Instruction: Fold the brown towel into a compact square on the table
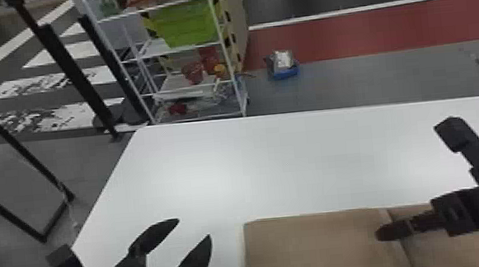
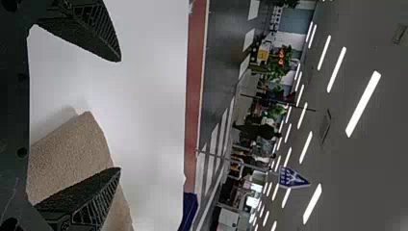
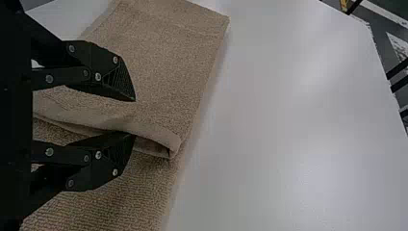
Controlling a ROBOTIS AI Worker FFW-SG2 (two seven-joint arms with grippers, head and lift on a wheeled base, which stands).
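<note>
Towel [image 1: 314, 246] located at the near right part of the white table [image 1: 294, 159], lying flat and folded. A fold edge runs along it at the right gripper [image 1: 380, 233]; the right wrist view shows an upper layer resting on a lower layer, its rolled edge slightly lifted at the side border.

Left arm enters the head view from the bottom edge at the left. Left gripper [image 1: 194, 228] sits left of the towel, angled forward and inward, level with the towel's near left part. Its 2 fingers stand wide apart, nothing held. In the left wrist view a towel corner shows beyond the gap, partly behind 1 finger.

Right arm enters from the right edge. Right gripper is turned inward, pointing left across the towel, tips at the fold edge. In the head view its fingers line up edge-on; the right wrist view shows the 2 fingers parted, the fold edge passing at the tips, not clamped. Contact with the cloth cannot be told.

White rack [image 1: 224, 41] stands beyond the table, toward its far left corner, with a green bin [image 1: 185, 24] on a shelf.
</note>
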